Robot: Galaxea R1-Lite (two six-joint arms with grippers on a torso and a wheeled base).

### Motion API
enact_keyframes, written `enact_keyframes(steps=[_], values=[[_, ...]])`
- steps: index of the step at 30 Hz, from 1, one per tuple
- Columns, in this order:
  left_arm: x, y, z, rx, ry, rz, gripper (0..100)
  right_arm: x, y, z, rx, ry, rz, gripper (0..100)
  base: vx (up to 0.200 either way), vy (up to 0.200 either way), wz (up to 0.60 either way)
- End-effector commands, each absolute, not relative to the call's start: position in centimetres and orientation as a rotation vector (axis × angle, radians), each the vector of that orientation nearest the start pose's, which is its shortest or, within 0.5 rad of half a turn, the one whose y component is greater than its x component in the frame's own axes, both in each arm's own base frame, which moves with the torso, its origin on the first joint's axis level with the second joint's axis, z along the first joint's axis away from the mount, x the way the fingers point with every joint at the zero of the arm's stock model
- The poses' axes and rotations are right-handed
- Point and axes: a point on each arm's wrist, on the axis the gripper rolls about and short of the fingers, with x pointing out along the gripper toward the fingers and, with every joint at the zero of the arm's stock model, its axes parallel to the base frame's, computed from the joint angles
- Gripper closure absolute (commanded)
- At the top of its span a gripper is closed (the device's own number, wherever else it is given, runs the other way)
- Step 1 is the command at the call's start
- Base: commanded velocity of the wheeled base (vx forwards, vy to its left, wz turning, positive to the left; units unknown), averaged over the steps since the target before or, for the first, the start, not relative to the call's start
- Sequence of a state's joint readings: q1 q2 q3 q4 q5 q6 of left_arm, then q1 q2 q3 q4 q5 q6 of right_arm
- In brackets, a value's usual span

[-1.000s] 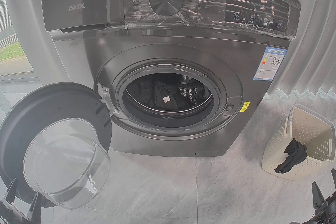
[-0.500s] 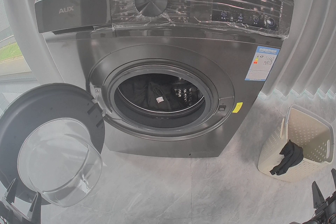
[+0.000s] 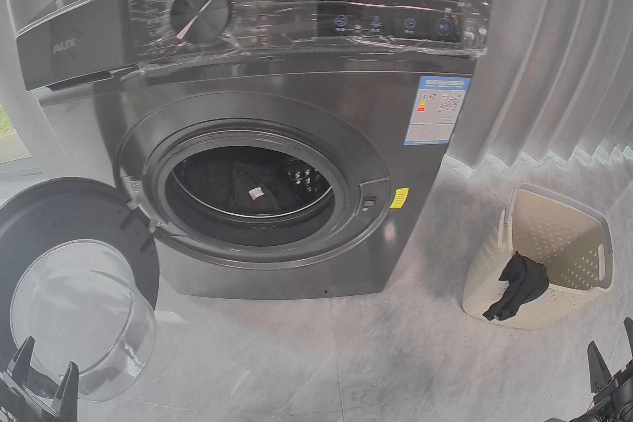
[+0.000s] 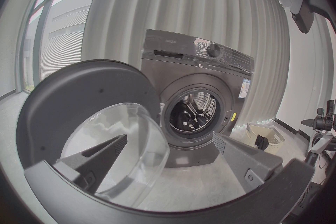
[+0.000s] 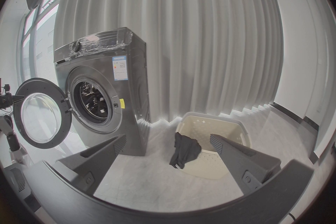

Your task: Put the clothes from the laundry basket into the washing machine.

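One dark garment [image 3: 517, 286] is all I can make out at the laundry basket [image 3: 560, 198]. It hangs over the basket's near-left rim, part inside and part draped down the outer wall. Basket sits on the floor to the right of the washing machine [image 3: 264, 80], close to the curtain [image 3: 560, 47] and well apart from the drum opening. Machine door [image 3: 72, 212] is swung fully open to the left, so the way in is free. Inside the drum there's already a heap of dark clothes [image 3: 257, 186] w/ a small white tag showing, so I'd judge most of the load is in and prob. just this last piece is left. My left gripper [image 3: 47, 356] sits low at near left, just in front of the door glass, fingers spread wide w/ nothing between them. My right gripper [image 3: 610, 337] sits low at near right, on the near side of the basket, also spread wide and empty, not touching the garment. Neither is carrying anything atm. What's left, as I read it: right arm takes the garment off the rim, carries it left to the opening and drops it in w/ the rest. It's limp fabric, so it may trail or catch on the rim.
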State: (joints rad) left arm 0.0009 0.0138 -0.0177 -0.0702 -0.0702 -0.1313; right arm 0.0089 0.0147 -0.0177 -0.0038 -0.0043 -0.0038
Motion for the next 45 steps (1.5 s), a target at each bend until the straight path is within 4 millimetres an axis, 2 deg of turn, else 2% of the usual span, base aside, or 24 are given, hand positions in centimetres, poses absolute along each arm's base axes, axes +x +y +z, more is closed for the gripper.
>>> enact_keyframes(steps=[1,5,18,25,34,45], values=[[-2.29,-0.16,8.28,-0.129,-0.063,-0.073,0,-2.28,-0.03,7.6,-0.005,-0.005,0.005,0,0.0,0.0,0.0],[-2.29,-0.16,8.28,-0.131,-0.063,-0.073,0,-2.28,-0.03,7.6,-0.005,-0.005,0.005,0,0.0,0.0,0.0],[-2.29,-0.16,8.28,-0.131,-0.063,-0.073,0,-2.28,-0.03,7.6,-0.005,-0.005,0.005,0,0.0,-0.2,0.0],[-2.29,-0.16,8.28,-0.132,-0.063,-0.073,0,-2.28,-0.03,7.6,-0.005,-0.005,0.005,0,0.0,0.0,0.0],[-2.29,-0.16,8.28,-0.132,-0.063,-0.073,0,-2.28,-0.03,7.6,-0.006,-0.005,0.005,0,0.0,0.0,-0.6],[-2.29,-0.16,8.28,-0.134,-0.063,-0.073,0,-2.28,-0.03,7.6,-0.005,-0.005,0.005,0,0.0,0.0,0.0]])
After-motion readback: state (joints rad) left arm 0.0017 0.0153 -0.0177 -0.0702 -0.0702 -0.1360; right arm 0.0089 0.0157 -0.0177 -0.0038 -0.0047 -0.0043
